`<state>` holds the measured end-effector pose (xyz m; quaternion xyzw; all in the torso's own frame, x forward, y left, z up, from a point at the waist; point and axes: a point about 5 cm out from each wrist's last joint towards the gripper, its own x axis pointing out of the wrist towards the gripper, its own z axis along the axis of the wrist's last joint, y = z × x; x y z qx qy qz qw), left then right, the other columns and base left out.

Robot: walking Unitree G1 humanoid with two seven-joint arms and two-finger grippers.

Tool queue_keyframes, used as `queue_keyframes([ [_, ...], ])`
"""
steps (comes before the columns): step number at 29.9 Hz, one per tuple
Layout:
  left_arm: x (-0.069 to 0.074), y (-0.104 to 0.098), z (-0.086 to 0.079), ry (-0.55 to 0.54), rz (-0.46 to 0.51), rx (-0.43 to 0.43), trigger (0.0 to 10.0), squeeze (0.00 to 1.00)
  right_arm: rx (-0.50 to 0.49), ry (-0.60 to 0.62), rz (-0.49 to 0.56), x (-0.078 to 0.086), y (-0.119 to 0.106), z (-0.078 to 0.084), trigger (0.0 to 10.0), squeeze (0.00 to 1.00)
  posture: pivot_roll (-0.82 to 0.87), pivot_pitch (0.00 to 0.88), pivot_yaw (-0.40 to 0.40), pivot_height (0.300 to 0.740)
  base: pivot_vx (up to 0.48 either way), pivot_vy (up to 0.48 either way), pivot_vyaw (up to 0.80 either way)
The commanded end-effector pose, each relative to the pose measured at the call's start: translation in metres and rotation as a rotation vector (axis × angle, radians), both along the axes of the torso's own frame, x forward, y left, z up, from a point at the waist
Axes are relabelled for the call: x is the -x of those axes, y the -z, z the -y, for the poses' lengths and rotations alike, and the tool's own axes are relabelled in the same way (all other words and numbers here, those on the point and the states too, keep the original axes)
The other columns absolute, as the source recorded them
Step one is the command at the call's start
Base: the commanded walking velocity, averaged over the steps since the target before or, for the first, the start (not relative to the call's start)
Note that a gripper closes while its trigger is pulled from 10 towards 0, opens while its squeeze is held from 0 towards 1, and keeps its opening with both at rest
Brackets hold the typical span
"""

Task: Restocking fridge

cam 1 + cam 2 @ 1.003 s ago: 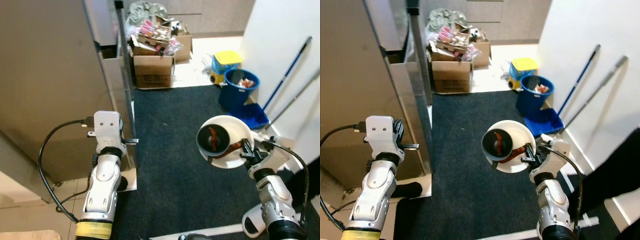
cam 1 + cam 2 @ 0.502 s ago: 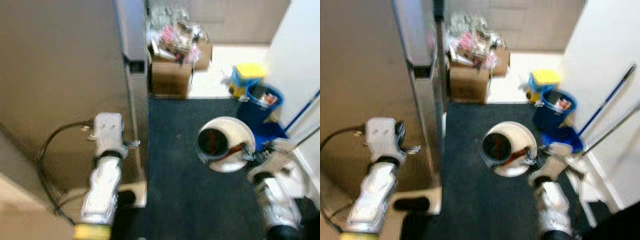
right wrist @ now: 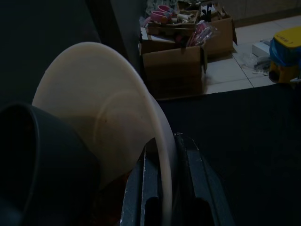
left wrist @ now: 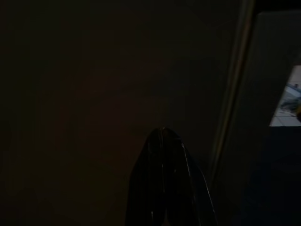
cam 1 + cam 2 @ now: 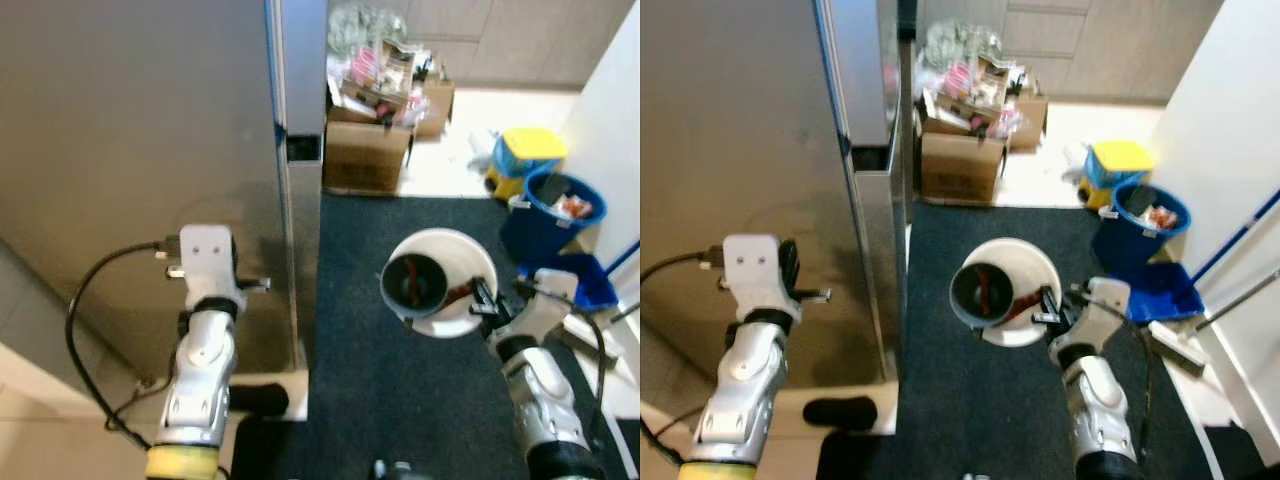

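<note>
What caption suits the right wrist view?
Right claw pinching the rim of a white plate that carries a dark cup, facing cardboard boxes.

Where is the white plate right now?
The right gripper pinches the white plate by its rim, over the dark carpet, on the robot's right, with a dark bowl on it.

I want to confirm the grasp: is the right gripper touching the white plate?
Touching. In the right wrist view the two black fingers of the right gripper clamp the rim of the white plate between them, with no gap.
</note>
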<state>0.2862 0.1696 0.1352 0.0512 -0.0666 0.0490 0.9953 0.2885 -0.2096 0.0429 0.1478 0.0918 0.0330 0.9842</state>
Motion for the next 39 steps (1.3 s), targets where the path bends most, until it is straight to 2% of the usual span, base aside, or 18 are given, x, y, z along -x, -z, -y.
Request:
queue_keyframes([
  [1, 0.000, 0.002, 0.002, 0.005, -0.008, -0.005, 10.0, 0.00, 0.001, 0.017, -0.002, 0.002, 0.000, 0.005, 10.0, 0.00, -0.04, 0.044, -0.040, 0.740, 0.000, 0.000, 0.00],
  [7, -0.003, 0.000, 0.014, 0.033, 0.006, -0.024, 10.0, 0.00, 0.001, 0.014, -0.002, 0.001, 0.000, 0.005, 10.0, 0.00, -0.04, 0.042, -0.041, 0.740, 0.000, 0.000, 0.00],
  [9, -0.007, -0.003, 0.023, 0.044, 0.028, -0.042, 10.0, 0.00, 0.001, 0.012, 0.001, 0.001, 0.000, 0.004, 10.0, 0.00, -0.04, 0.041, -0.039, 0.740, 0.000, 0.000, 0.00],
  [12, -0.020, -0.008, 0.040, 0.068, 0.031, -0.025, 10.0, 0.00, -0.002, 0.009, 0.007, -0.001, -0.002, 0.001, 10.0, 0.00, -0.05, 0.042, -0.038, 0.740, 0.000, 0.000, 0.00],
  [14, -0.022, -0.008, 0.043, 0.074, 0.028, -0.026, 10.0, 0.00, -0.002, 0.008, 0.007, -0.001, -0.002, 0.001, 10.0, 0.00, -0.05, 0.042, -0.038, 0.740, 0.000, 0.000, 0.00],
  [18, -0.038, -0.013, 0.054, 0.096, 0.037, 0.000, 10.0, 0.00, -0.004, 0.005, 0.011, -0.001, -0.002, -0.001, 10.0, 0.00, -0.06, 0.047, -0.037, 0.740, 0.000, 0.000, 0.00],
  [22, -0.050, -0.017, 0.059, 0.088, 0.043, -0.007, 10.0, 0.00, -0.005, 0.002, 0.014, -0.002, -0.003, -0.002, 10.0, 0.00, -0.06, 0.049, -0.036, 0.740, 0.000, 0.000, 0.00],
  [25, -0.065, -0.021, 0.054, 0.027, 0.036, -0.003, 10.0, 0.00, -0.006, 0.003, 0.018, -0.001, -0.003, -0.003, 10.0, 0.00, -0.08, 0.054, -0.027, 0.740, 0.000, 0.000, 0.00],
  [29, -0.072, -0.025, 0.050, 0.005, 0.035, 0.013, 10.0, 0.00, -0.006, 0.004, 0.019, -0.001, -0.004, -0.003, 10.0, 0.00, -0.08, 0.055, -0.024, 0.740, 0.000, 0.000, 0.00],
  [30, -0.078, -0.031, 0.047, -0.008, 0.045, 0.007, 10.0, 0.00, -0.006, 0.004, 0.021, -0.001, -0.004, -0.003, 10.0, 0.00, -0.08, 0.056, -0.020, 0.740, 0.000, 0.000, 0.00],
  [33, -0.078, -0.031, 0.047, -0.008, 0.045, 0.007, 10.0, 0.00, -0.006, 0.004, 0.021, -0.001, -0.004, -0.003, 10.0, 0.00, -0.08, 0.056, -0.020, 0.740, 0.000, 0.000, 0.00],
  [34, -0.086, -0.038, 0.041, -0.033, 0.060, 0.004, 10.0, 0.00, -0.005, 0.004, 0.022, -0.001, -0.004, -0.004, 10.0, 0.00, -0.09, 0.056, -0.019, 0.740, 0.000, 0.000, 0.00],
  [39, -0.094, -0.045, 0.034, -0.061, 0.075, -0.007, 10.0, 0.00, -0.005, 0.003, 0.024, -0.001, -0.004, -0.004, 10.0, 0.00, -0.09, 0.054, -0.019, 0.740, 0.000, 0.000, 0.00],
])
